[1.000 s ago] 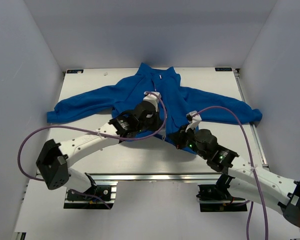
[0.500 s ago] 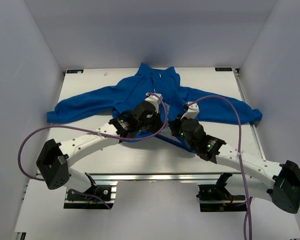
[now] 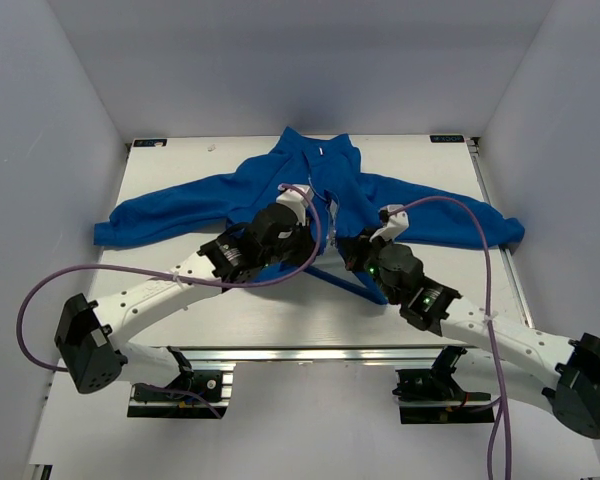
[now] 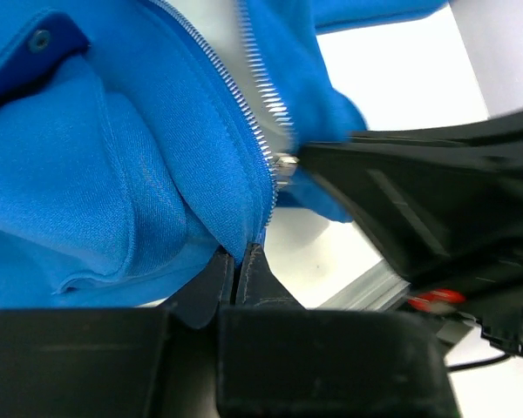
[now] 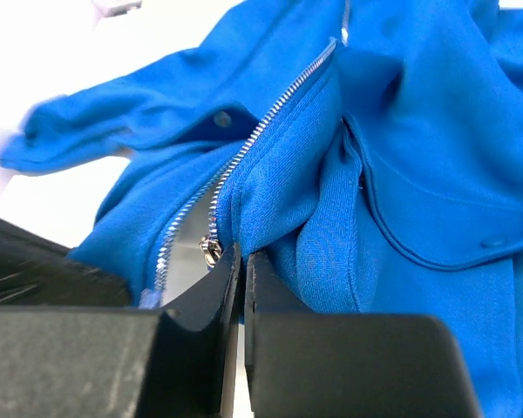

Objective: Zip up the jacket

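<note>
Jacket (image 3: 250,185) lies spread mid-frame, collar at top, hem raised at lower centre, left gripper (image 4: 238,257) and right gripper (image 5: 241,254) both clamped on fabric beside the zipper (image 5: 279,117); suggest anchoring below the slider (image 5: 211,251), tapes taut and parallel.

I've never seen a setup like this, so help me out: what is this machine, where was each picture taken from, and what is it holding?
These are two robot arms bolted at the near edge of a white table. The wide picture looks down from above and behind them: left arm on the left, right arm on the right. The two close-ups come from a camera on each wrist. A blue jacket lies spread on the table, sleeves out sideways. The left pincer and the right pincer are each shut on the jacket's bottom edge beside the zipper, which is not yet closed.
</note>
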